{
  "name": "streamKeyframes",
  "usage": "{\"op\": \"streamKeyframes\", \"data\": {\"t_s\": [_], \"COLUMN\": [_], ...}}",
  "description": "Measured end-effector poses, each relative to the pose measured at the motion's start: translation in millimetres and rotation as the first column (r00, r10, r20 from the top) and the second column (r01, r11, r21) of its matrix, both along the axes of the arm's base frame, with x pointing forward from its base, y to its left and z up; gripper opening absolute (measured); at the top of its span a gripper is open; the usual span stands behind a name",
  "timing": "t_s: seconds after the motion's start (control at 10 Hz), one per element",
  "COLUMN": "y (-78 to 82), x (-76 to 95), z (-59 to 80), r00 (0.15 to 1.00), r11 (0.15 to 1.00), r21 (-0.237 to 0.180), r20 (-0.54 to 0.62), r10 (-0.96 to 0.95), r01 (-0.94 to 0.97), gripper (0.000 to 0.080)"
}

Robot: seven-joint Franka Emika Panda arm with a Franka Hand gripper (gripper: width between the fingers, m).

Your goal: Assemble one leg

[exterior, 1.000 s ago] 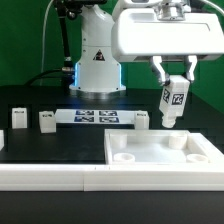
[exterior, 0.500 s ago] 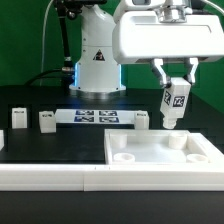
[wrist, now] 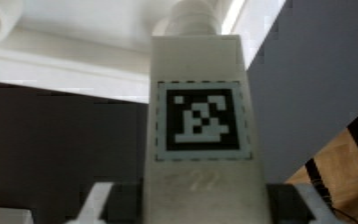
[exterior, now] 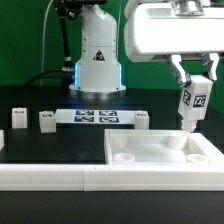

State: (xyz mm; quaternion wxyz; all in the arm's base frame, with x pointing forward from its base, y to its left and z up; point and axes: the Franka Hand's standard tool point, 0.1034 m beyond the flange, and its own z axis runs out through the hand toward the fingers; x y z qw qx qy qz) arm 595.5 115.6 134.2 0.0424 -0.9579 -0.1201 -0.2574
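In the exterior view we see the gripper (exterior: 195, 84) clenched on the leg (exterior: 193, 106), which hangs nearly upright between the jaws, its tag facing the camera. Its lower end is close over a far corner of the white panel (exterior: 150, 160) beneath them. In the wrist view the leg (wrist: 201, 110) runs straight out from between the jaws, tag toward the lens, with the panel (wrist: 69, 50) beyond its tip.

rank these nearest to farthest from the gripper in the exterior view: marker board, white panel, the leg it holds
1. leg, clamped in the gripper itself.
2. white panel, directly beneath.
3. marker board, off toward the exterior view's left.
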Motion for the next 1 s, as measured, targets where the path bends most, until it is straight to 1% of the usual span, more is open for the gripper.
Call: {"op": "streamKeyframes", "data": {"t_s": [0.1,0.2,0.3,0.4,0.5,0.6,0.8,0.9,1.0], "y": [0.3,2.1,1.7,-1.2,-0.6,-1.0,-2.2,-1.5,-1.1], "x": [7.4,12.2,13.8,15.1,12.5,13.4,21.8,27.3,29.4], "z": [-4.5,-11.1,-9.5,-7.8,-12.4,-12.1,-16.8,-16.3,-18.2], "r00": [1.000,1.000,1.000,0.996,0.998,0.998,0.997,0.997,0.997], "r11": [1.000,1.000,1.000,1.000,1.000,1.000,1.000,1.000,1.000], "r21": [0.005,0.008,0.009,0.012,0.010,0.010,0.013,0.016,0.017], "r20": [0.030,0.019,0.029,0.088,0.069,0.070,0.071,0.077,0.077], "r10": [-0.004,-0.004,-0.005,-0.013,-0.010,-0.010,-0.015,-0.016,-0.017], "r01": [0.003,0.003,0.005,0.012,0.010,0.010,0.014,0.015,0.016], "gripper": [0.0292,0.0292,0.0292,0.0292,0.0292,0.0292,0.0292,0.0292,0.0292]}}
